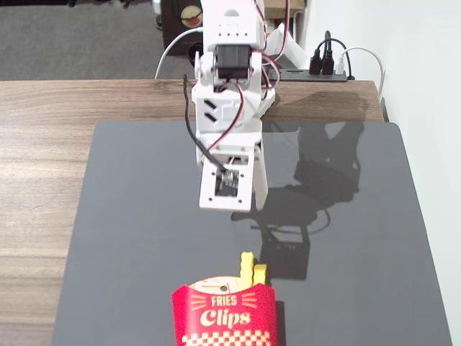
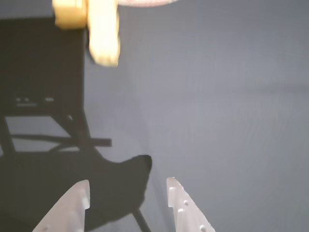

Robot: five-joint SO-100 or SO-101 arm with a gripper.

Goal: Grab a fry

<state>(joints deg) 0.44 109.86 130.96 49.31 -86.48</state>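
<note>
The red "Fries Clips" carton (image 1: 224,317) stands at the near edge of the black mat. Two yellow fries stick up out of it. The fry (image 1: 247,265) is the taller one, with the shorter fry (image 1: 260,273) just right of it. In the wrist view the fry (image 2: 103,34) reaches in from the top edge, blurred, with the shorter one (image 2: 70,13) to its left. My white gripper (image 1: 232,207) hangs above the mat, short of the carton and apart from it. In the wrist view the gripper (image 2: 128,186) is open and empty, its jaws only partly spread over the bare mat.
The black mat (image 1: 144,238) lies on a wooden table (image 1: 43,180). A power strip (image 1: 324,72) with plugs and cables sits at the back right by the white wall. The arm's shadow falls on the mat to its right.
</note>
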